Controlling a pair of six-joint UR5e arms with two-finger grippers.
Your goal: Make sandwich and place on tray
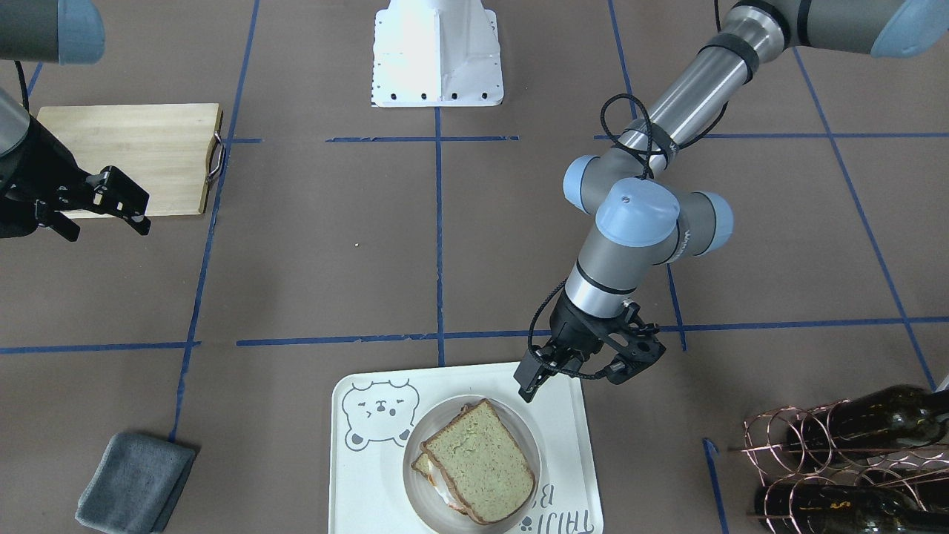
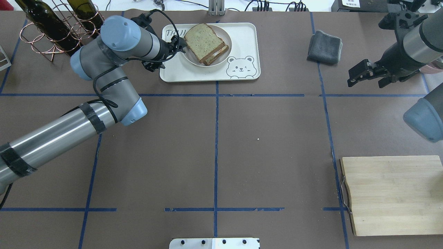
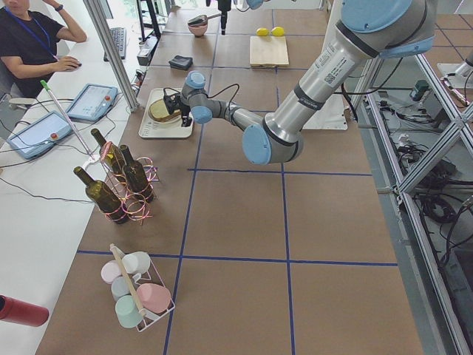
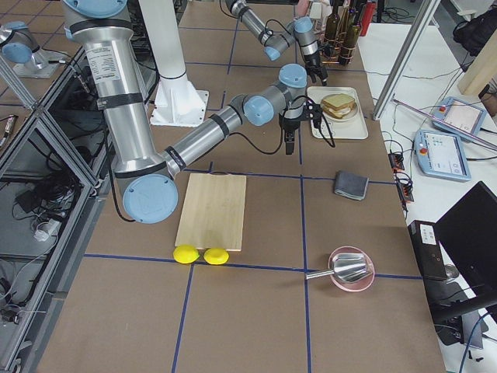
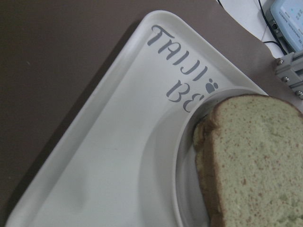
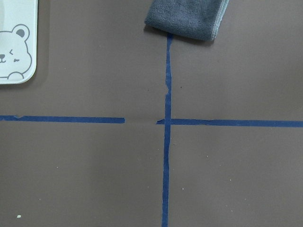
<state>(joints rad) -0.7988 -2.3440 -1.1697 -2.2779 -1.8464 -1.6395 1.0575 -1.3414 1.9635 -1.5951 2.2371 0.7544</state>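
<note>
The sandwich (image 1: 478, 460), two slices of greenish-tan bread with white egg showing at the edge, lies on a small round white plate (image 1: 439, 415). The plate stands on the white bear-face tray (image 1: 567, 445) at the table's operator side. My left gripper (image 1: 572, 384) is open and empty, hovering over the tray's corner just beside the plate and not touching it. The left wrist view shows the sandwich (image 5: 255, 151) and the tray's lettering (image 5: 182, 66) close below. My right gripper (image 1: 141, 211) is open and empty, far off near the cutting board.
A light wooden cutting board (image 1: 141, 156) lies near my right arm. A folded grey cloth (image 1: 133, 482) lies beside the tray. A copper rack with wine bottles (image 1: 852, 460) stands past the tray's other side. Two lemons (image 4: 200, 255) and a pink bowl (image 4: 351, 270) lie farther off.
</note>
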